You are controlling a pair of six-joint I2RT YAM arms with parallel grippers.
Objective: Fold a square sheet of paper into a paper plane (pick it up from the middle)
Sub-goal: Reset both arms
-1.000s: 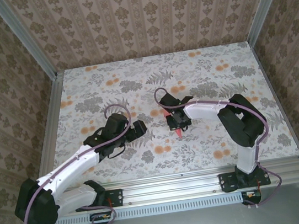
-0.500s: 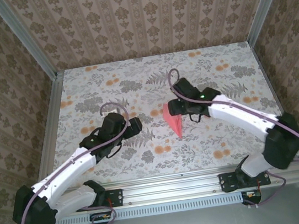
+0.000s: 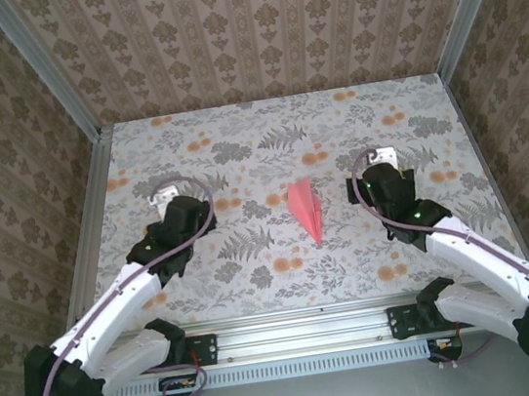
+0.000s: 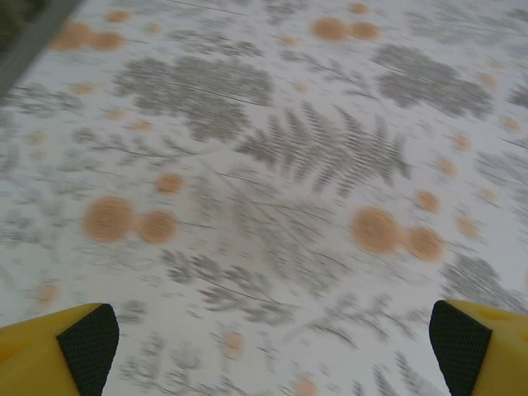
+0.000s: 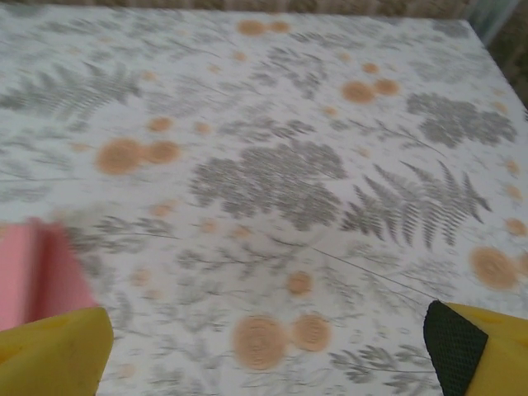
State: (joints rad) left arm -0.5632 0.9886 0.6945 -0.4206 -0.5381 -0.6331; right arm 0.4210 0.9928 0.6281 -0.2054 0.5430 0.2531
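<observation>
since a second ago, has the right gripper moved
Yes. The right gripper went rightward, off the paper plane, toward the table's right rail; its jaws stand open.

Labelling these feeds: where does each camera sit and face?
Top external: above, behind the bases, looking down on table, arms, left gripper, right gripper, paper plane.
Left wrist: on that arm, facing the table; yellow fingers at bottom corners.
Right wrist: likewise; fingers, paper plane at left.
Shared: top and right wrist see the plane.
</observation>
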